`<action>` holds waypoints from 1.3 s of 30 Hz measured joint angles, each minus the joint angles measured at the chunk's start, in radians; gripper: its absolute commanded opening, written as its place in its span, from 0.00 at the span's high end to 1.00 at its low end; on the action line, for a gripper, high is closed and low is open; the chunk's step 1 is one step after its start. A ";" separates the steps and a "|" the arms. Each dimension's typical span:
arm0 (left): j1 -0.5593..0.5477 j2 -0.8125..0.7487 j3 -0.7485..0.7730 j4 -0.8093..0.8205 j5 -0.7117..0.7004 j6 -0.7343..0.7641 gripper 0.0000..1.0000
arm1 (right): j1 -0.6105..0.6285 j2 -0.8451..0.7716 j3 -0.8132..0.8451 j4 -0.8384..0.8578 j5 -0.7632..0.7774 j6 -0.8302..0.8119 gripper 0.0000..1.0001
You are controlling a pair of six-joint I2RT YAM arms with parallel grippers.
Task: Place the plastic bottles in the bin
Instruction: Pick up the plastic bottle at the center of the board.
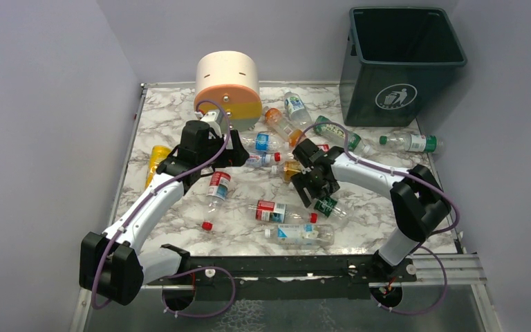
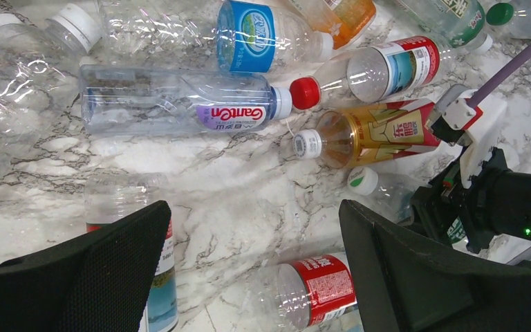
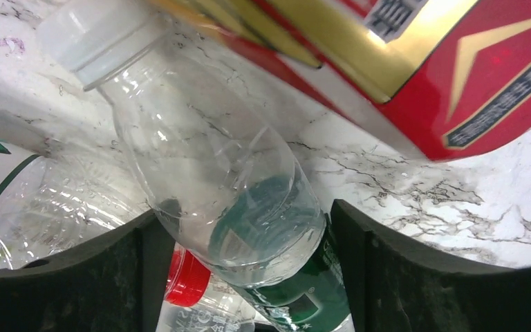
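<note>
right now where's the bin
In the top view the bin stands at the far right, right of the cream-and-orange cylinder, with a green-capped bottle lying just in front.

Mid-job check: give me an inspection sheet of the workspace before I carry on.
Surface: marble-pattern table, no spill seen.
Job's things: plastic bottles lie scattered on it; bin at the far right corner, none visible inside.
Clutter: cream-and-orange cylinder at the back.
Tools: left tool open above marble between bottles; right tool straddles a clear green-label bottle, grip unconfirmed.
Cables: purple cable along each arm, no snag seen.
Surroundings: pale walls; nothing else seen.
</note>
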 measured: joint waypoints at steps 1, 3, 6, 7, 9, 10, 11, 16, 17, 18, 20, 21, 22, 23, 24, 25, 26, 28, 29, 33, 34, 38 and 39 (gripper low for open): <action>0.000 0.000 0.000 0.000 0.000 0.000 0.01 | 0.000 -0.001 0.000 -0.001 -0.002 0.000 0.32; 0.000 0.000 0.000 0.000 0.000 0.000 0.01 | 0.000 -0.005 0.003 -0.005 -0.004 0.001 0.38; 0.000 0.000 0.000 0.000 0.000 0.000 0.01 | 0.000 -0.024 0.020 -0.015 -0.015 0.000 0.41; 0.000 0.000 0.000 0.000 0.000 0.000 0.01 | 0.000 -0.037 0.030 -0.022 -0.023 0.000 0.41; 0.000 0.000 0.000 0.000 0.000 0.000 0.01 | 0.000 -0.068 0.049 -0.032 -0.039 0.001 0.41; 0.000 0.000 0.000 0.000 0.001 0.000 0.01 | 0.000 -0.092 0.065 -0.040 -0.049 0.001 0.41; 0.000 0.000 0.000 0.000 0.001 0.000 0.01 | 0.000 -0.111 0.079 -0.047 -0.057 0.001 0.41; 0.000 0.002 0.000 0.000 0.002 0.000 0.01 | 0.000 -0.209 0.177 -0.085 -0.082 0.005 0.41; 0.000 0.003 0.000 0.000 0.003 0.000 0.01 | 0.000 -0.219 0.204 -0.091 -0.082 0.011 0.41; 0.000 0.003 0.000 0.000 0.004 0.000 0.01 | 0.000 -0.239 0.228 -0.093 -0.082 0.013 0.41; 0.000 0.004 0.000 0.000 0.006 0.000 0.01 | 0.000 -0.248 0.284 -0.101 -0.080 0.019 0.41; 0.000 0.004 0.000 0.001 0.008 0.000 0.01 | 0.000 -0.247 0.324 -0.103 -0.076 0.022 0.41; 0.000 0.004 0.000 0.002 0.009 0.000 0.01 | 0.000 -0.241 0.359 -0.104 -0.069 0.024 0.41; 0.000 0.004 0.000 0.002 0.011 0.000 0.01 | 0.000 -0.235 0.395 -0.102 -0.060 0.026 0.41; 0.000 0.004 0.000 0.005 0.012 0.000 0.01 | 0.000 -0.226 0.430 -0.102 -0.051 0.026 0.41; 0.000 0.004 0.000 0.008 0.015 0.000 0.01 | -0.002 -0.210 0.480 -0.102 -0.039 0.026 0.41; 0.000 0.004 0.000 0.011 0.018 -0.001 0.01 | -0.006 -0.195 0.520 -0.101 -0.030 0.026 0.41; 0.000 0.003 -0.002 0.016 0.023 -0.001 0.01 | -0.018 -0.157 0.604 -0.088 -0.019 0.024 0.42; 0.000 0.002 -0.005 0.019 0.025 -0.003 0.01 | -0.030 -0.138 0.642 -0.079 -0.016 0.022 0.42; 0.000 -0.014 -0.024 0.026 0.034 -0.012 0.01 | -0.137 -0.057 0.798 -0.029 -0.027 0.017 0.42; 0.000 -0.019 -0.029 0.029 0.038 -0.015 0.01 | -0.172 -0.036 0.837 -0.016 -0.034 0.015 0.42; 0.000 -0.041 -0.044 0.038 0.059 -0.024 0.01 | -0.311 0.064 1.023 0.034 -0.067 0.010 0.42; 0.000 -0.046 -0.047 0.040 0.065 -0.027 0.01 | -0.340 0.092 1.077 0.043 -0.077 0.010 0.42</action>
